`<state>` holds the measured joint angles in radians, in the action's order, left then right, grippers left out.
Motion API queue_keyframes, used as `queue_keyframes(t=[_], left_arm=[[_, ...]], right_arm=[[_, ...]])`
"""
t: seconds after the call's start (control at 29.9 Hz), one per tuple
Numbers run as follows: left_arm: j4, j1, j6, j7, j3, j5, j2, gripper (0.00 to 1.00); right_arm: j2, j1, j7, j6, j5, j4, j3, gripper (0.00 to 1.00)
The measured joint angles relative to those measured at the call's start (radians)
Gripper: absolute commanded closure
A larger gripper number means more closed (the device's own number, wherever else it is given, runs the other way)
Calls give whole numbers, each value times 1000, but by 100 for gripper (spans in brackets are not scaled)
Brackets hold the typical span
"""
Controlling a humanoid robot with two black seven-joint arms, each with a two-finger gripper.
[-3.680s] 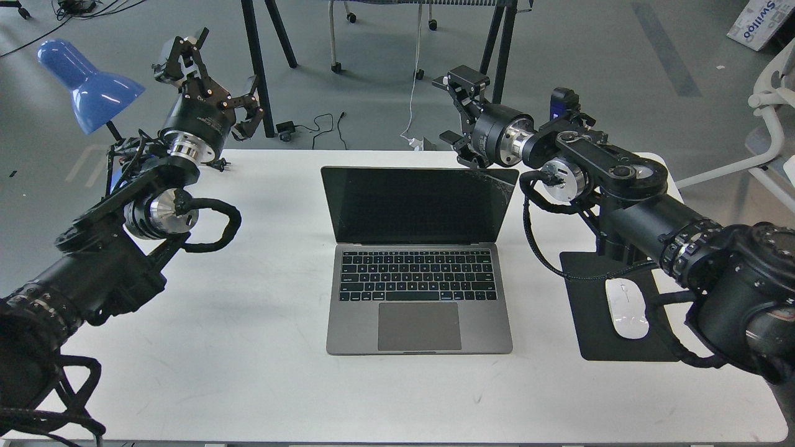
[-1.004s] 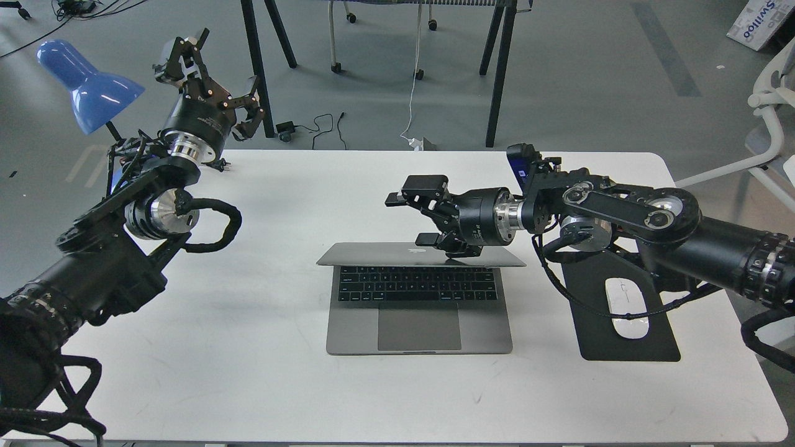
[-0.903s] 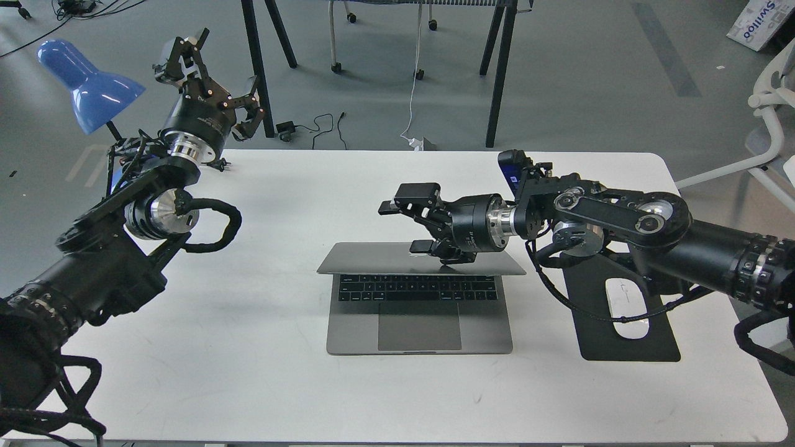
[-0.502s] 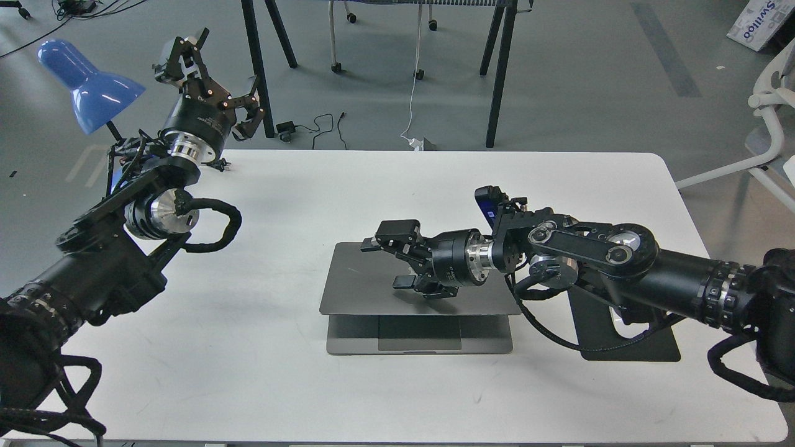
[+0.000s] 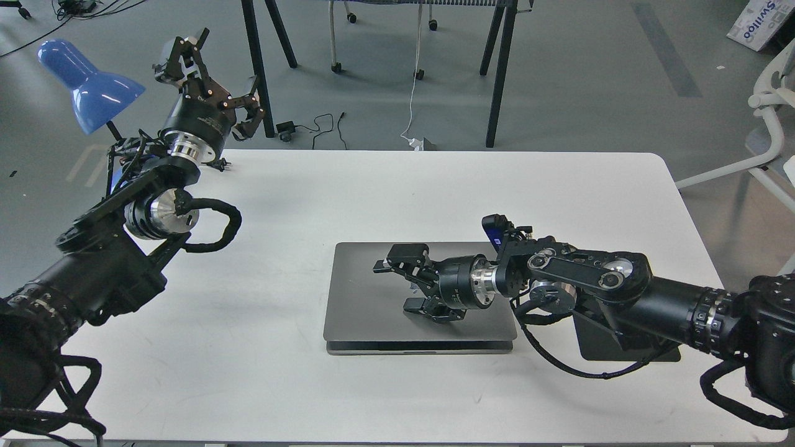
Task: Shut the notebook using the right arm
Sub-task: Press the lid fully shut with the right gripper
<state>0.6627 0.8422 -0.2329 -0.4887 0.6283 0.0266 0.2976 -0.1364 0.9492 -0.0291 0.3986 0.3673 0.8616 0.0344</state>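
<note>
notebook (image 5: 366, 292) lid nearly flat – thin gap at front | right gripper (image 5: 407, 288) fingers spread, resting on lid | left gripper (image 5: 205, 77) spread, raised beside blue lamp (image 5: 87, 84)

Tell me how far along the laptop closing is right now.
Nearly done. The notebook lid is folded almost flat, with only a thin gap visible along the front edge. The right end effector, fingers spread, is on top of the lid. What is left is seating the lid fully and lifting the arm away.
</note>
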Motion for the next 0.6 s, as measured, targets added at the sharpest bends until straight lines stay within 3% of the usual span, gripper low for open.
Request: queue_keyframes(t=[0.6], left_arm=[[0,0,0,0,0,0,0,0]], right_arm=[[18,-55,-2,-58,-3,-77,-10,0]])
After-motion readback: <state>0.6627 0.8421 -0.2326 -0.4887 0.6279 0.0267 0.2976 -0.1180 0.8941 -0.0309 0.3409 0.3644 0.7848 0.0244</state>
